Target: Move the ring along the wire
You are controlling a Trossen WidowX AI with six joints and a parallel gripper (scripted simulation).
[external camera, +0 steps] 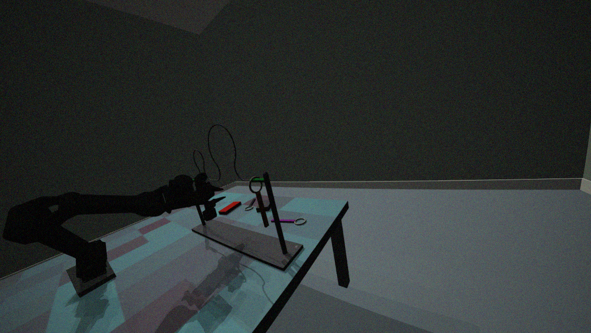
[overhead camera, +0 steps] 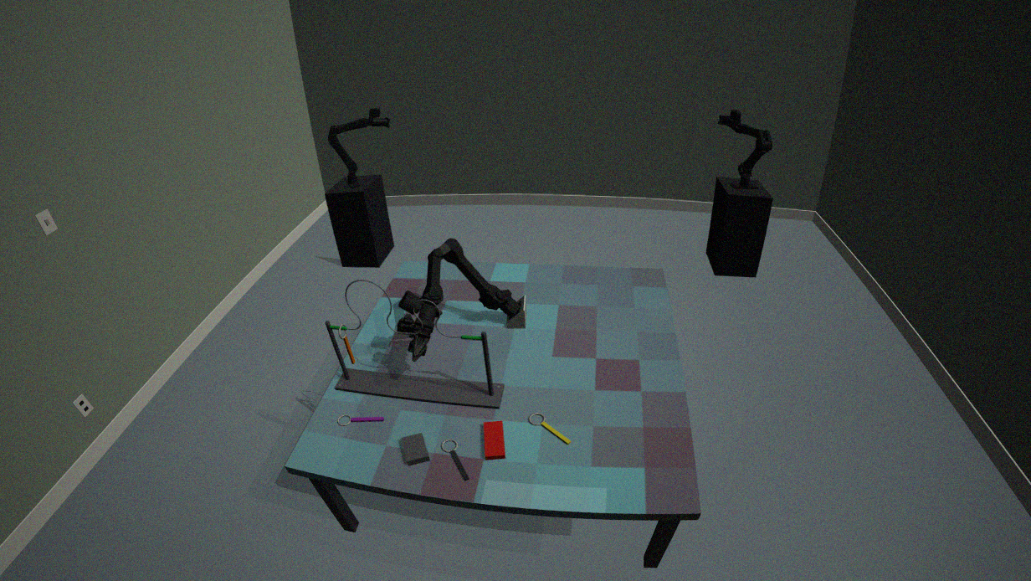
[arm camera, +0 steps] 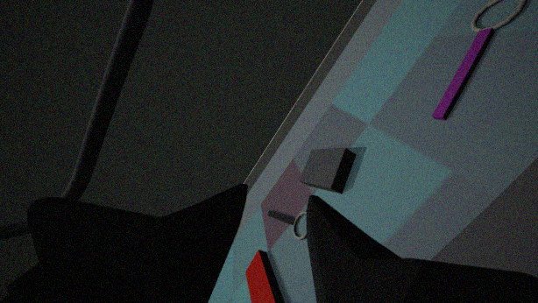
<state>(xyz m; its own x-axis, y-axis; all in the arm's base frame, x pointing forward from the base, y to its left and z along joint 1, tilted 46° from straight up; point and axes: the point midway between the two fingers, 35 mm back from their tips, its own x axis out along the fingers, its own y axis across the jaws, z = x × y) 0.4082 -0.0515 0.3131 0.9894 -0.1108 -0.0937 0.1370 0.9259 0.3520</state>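
The ring (overhead camera: 339, 332) (external camera: 249, 184) hangs on the green part (overhead camera: 334, 327) (external camera: 259, 180) beside the left post (overhead camera: 337, 353) (external camera: 275, 212) of the top view. Its orange handle (overhead camera: 349, 350) (external camera: 262, 208) hangs down, slightly slanted. The other green part (overhead camera: 472, 337) joins the right post (overhead camera: 487, 367). My gripper (overhead camera: 418, 354) (external camera: 223, 193) (arm camera: 277, 197) is partly open with nothing between its fingers. It is between the posts, to the right of the handle in the top view. The grey wire (external camera: 235, 152) (arm camera: 105, 92) passes close to it; contact cannot be told. The ring is outside the wrist view.
The base board (overhead camera: 418, 389) (external camera: 248, 245) carries the posts. Beyond it lie a purple-handled ring (overhead camera: 367, 419) (arm camera: 464, 74), a grey block (overhead camera: 414, 449) (arm camera: 324, 171), a dark-handled ring (overhead camera: 459, 465), a red block (overhead camera: 494, 439) (external camera: 230, 207) and a yellow-handled ring (overhead camera: 555, 433).
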